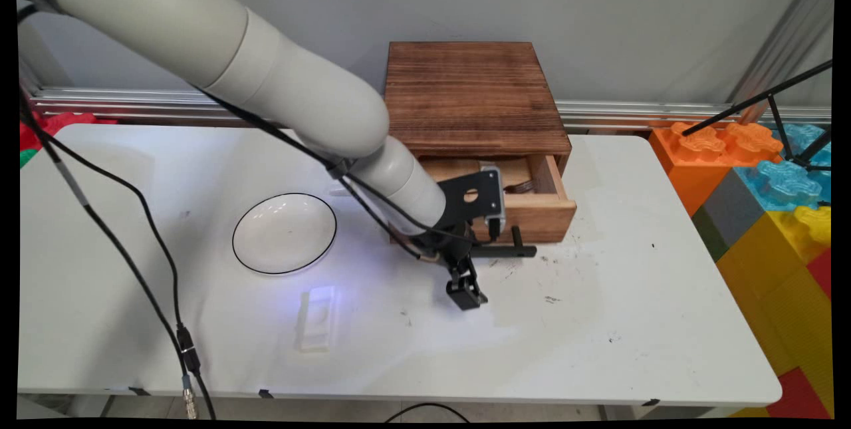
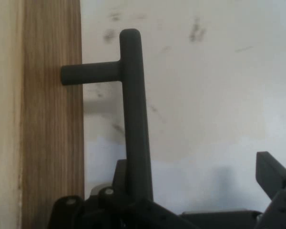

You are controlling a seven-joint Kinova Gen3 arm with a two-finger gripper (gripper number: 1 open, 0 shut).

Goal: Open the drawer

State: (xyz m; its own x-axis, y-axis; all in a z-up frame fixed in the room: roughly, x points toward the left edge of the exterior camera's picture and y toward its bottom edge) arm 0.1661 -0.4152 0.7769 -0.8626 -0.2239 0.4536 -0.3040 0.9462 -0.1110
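While white tabletop (image 1: 598, 322) lies bare along the near edge and right, a glossy round plate (image 1: 284, 233) with a thin black rim sits left, a clear plastic piece (image 1: 318, 319) just below it. No writing readable anywhere. Gripper (image 1: 467, 290) hangs spread, gripping nothing, beside the drawer's (image 1: 532, 219) matte black bar handle (image 2: 133, 109). Grainy dark wooden box (image 1: 472, 96), drawer pulled out.

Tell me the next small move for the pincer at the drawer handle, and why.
Probably keep pulling the drawer further open, with one finger hooked behind the handle bar. In the hand view the pincer is open, the bar runs close to one side, and the far finger stands well clear. The drawer is already partly out.
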